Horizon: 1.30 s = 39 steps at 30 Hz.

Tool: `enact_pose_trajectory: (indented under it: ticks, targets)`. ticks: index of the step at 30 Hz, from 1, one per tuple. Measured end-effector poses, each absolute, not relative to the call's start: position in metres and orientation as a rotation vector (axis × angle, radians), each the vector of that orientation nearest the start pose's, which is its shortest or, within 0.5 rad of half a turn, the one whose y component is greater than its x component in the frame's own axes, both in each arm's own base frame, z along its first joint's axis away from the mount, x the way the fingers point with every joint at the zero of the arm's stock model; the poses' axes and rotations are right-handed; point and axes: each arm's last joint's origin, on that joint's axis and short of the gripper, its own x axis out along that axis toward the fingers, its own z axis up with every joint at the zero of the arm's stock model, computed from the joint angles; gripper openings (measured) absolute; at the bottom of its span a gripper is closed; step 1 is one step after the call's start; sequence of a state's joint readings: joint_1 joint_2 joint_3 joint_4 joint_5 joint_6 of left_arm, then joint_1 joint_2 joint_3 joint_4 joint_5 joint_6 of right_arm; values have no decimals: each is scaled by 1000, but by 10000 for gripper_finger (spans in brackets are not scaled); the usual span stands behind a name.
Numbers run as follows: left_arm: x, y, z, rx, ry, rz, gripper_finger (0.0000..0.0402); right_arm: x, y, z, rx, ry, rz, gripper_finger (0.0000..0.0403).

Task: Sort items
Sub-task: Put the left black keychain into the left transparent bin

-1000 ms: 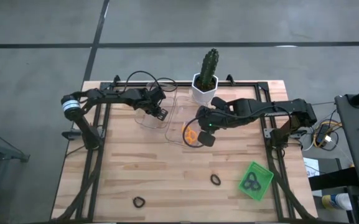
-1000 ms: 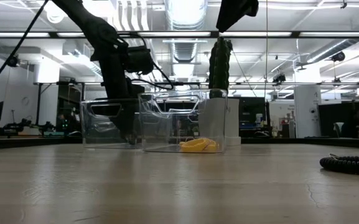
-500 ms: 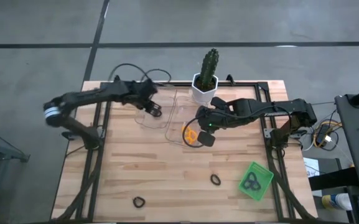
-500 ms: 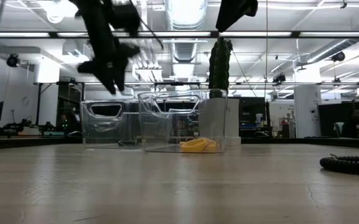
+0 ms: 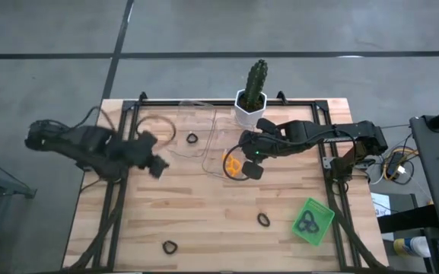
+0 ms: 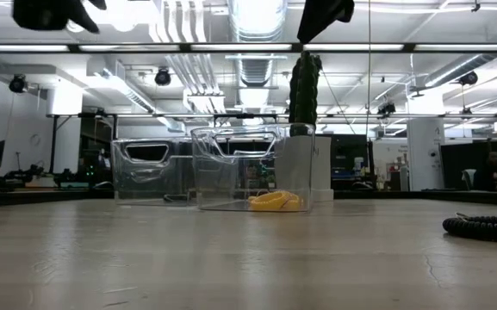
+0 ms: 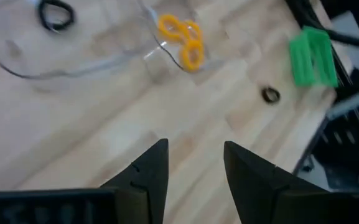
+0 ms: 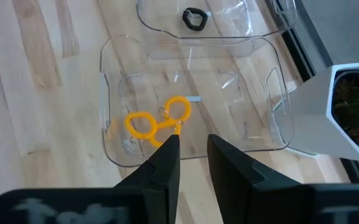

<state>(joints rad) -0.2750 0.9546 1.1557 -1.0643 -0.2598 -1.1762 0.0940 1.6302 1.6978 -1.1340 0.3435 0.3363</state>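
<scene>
My left gripper (image 5: 154, 164) (image 7: 195, 158) is open and empty above bare wood, left of the two clear trays. A dark loop (image 5: 192, 139) (image 7: 56, 14) lies on the floor of the left clear tray (image 5: 175, 149). Orange loops (image 5: 233, 164) (image 8: 157, 121) (image 6: 276, 201) lie in the right clear tray (image 5: 217, 122). My right gripper (image 5: 251, 169) (image 8: 193, 146) hovers over that tray's near end, open by a narrow gap and empty. One black loop (image 5: 263, 220) (image 6: 485, 226) and another (image 5: 170, 246) lie on the table. More black loops (image 5: 306, 222) sit in the green tray (image 5: 322, 215).
A cactus in a white pot (image 5: 251, 106) (image 8: 353, 112) stands at the far edge, just behind the right clear tray. The green tray (image 7: 313, 56) sits near the right near corner. Bare wood stretches across the table's middle and its near left.
My left gripper has risen out of the left clear tray and swung toward the table's left and near edges. A dark loop now shows on the tray floor where the gripper stood. My right arm has kept still.
</scene>
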Motion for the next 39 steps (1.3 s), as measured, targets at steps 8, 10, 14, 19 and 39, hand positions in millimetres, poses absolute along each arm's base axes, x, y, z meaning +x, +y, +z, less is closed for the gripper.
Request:
enact_pose_trajectory:
  ticks: [8,10,14,19,39]
  targets:
    - [161,-109,332,-791,835,361,146,322,21,361,64,982,-389,81]
    - [165,-125,322,-787,877,374,146,323,21,361,59,978,-385,83]
    - [173,-153,300,-810,966,404,146,323,21,361,59,978,-385,86]
    - [183,-180,273,-814,1110,425,146,323,21,361,53,979,-381,79]
    - [189,-228,220,-761,1270,458,146,234,26,372,155,578,-273,68]
